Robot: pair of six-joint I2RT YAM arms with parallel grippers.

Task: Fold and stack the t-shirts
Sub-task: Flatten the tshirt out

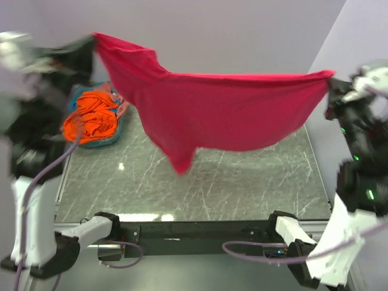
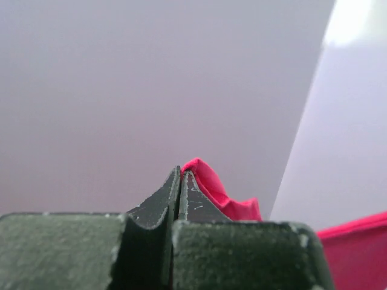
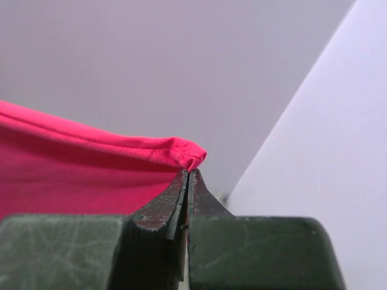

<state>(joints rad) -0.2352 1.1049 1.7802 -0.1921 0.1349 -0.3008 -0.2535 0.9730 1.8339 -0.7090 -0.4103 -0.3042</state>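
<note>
Crimson-pink t-shirt [image 1: 212, 115] is hanging in the air above the table [image 1: 242, 188], with both hands gripping it. The left hand [image 2: 180, 176] is clenching a small fold of its edge at the far left. The right hand [image 3: 188, 175] is pinching a rolled hem corner at the right, jaws pressed together with only a sliver of cloth between them. The shirt is stretching between the two like a banner, its top edge sagging slightly and one lower point drooping toward the table, seemingly without touching it. Such thin bites are risking a slip: if the hands pull wider apart, a corner could be sliding free and the shirt dropping in a heap. The drooping point could also be landing first and bunching under the rest. At the far left, a round teal basket [image 1: 123, 114] is holding a crumpled orange t-shirt [image 1: 91, 120]; whether anything is lying beneath it I cannot tell.
</note>
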